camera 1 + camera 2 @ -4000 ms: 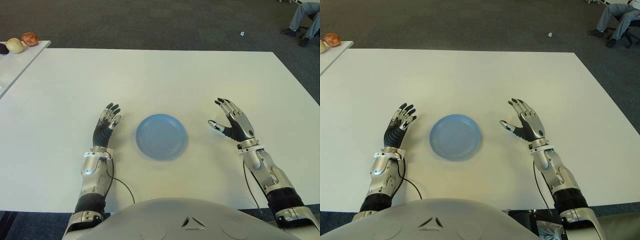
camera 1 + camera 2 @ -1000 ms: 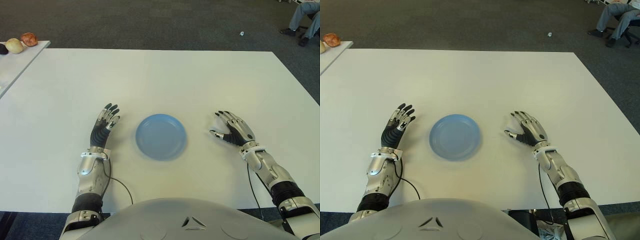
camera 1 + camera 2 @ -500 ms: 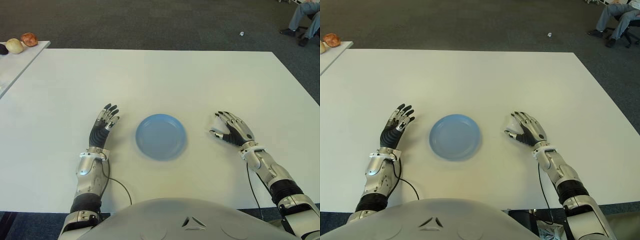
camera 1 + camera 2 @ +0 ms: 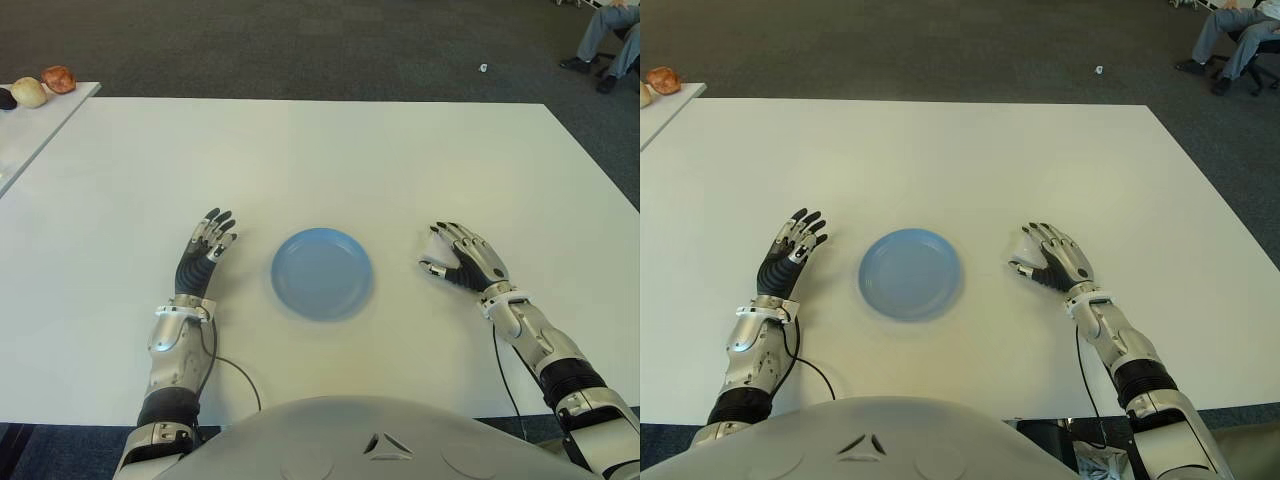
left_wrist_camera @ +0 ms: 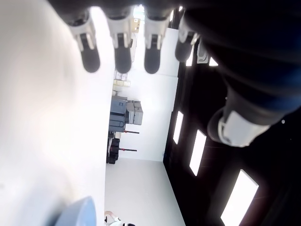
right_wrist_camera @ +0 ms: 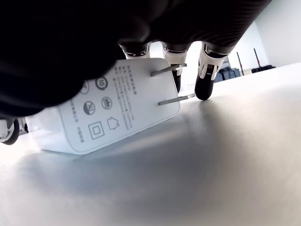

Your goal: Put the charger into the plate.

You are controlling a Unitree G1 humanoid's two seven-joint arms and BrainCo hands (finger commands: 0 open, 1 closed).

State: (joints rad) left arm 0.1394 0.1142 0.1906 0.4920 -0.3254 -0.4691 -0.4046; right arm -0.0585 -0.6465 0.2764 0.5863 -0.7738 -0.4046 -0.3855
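Note:
A round blue plate [image 4: 322, 272] lies on the white table [image 4: 320, 150], between my two hands. The charger [image 6: 108, 113] is a white block with two metal prongs, lying flat on the table to the right of the plate. My right hand [image 4: 1052, 262] is low over it, palm down, with the fingers [image 6: 207, 70] arched past the prongs and their tips at the table. Only a white corner of the charger [image 4: 1026, 244] peeks out from under that hand in the eye views. My left hand [image 4: 203, 250] shows left of the plate, fingers spread and holding nothing.
A second white table [image 4: 20, 130] at the far left carries a few round objects [image 4: 45, 85]. A person's legs [image 4: 605, 35] show at the top right, on dark carpet. A thin black cable [image 4: 235, 375] trails by my left forearm.
My right hand has come down from a raised pose to sit low over the charger. My left hand has drifted slightly to the left and back.

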